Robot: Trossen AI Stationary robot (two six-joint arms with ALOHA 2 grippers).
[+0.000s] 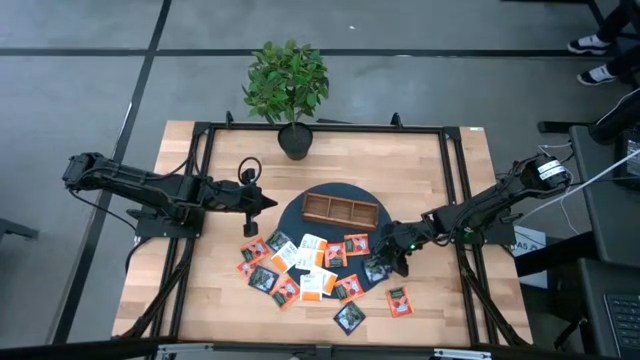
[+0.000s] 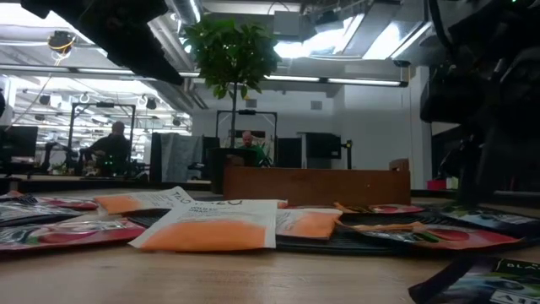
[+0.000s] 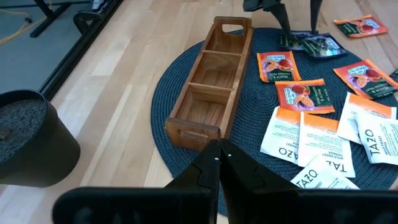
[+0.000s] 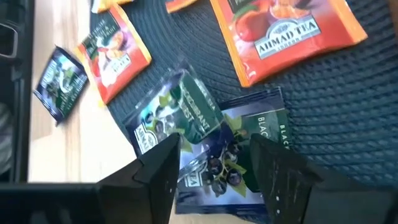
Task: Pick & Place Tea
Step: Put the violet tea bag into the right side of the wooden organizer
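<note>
Two dark sachets (image 4: 211,149) at the mat's (image 1: 290,215) four-o'clock edge sit between the right gripper's (image 4: 214,171) parted fingers; pick step. Next: close on one only. Left gripper (image 3: 219,163), pinched together, waits near the tray (image 3: 211,81).

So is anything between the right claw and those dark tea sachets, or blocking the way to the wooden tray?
Nothing visible. The right claw is open directly over two overlapping dark sachets at the mat's edge. Toward the wooden tray only flat orange sachets lie on the mat, and its compartments look empty.
</note>
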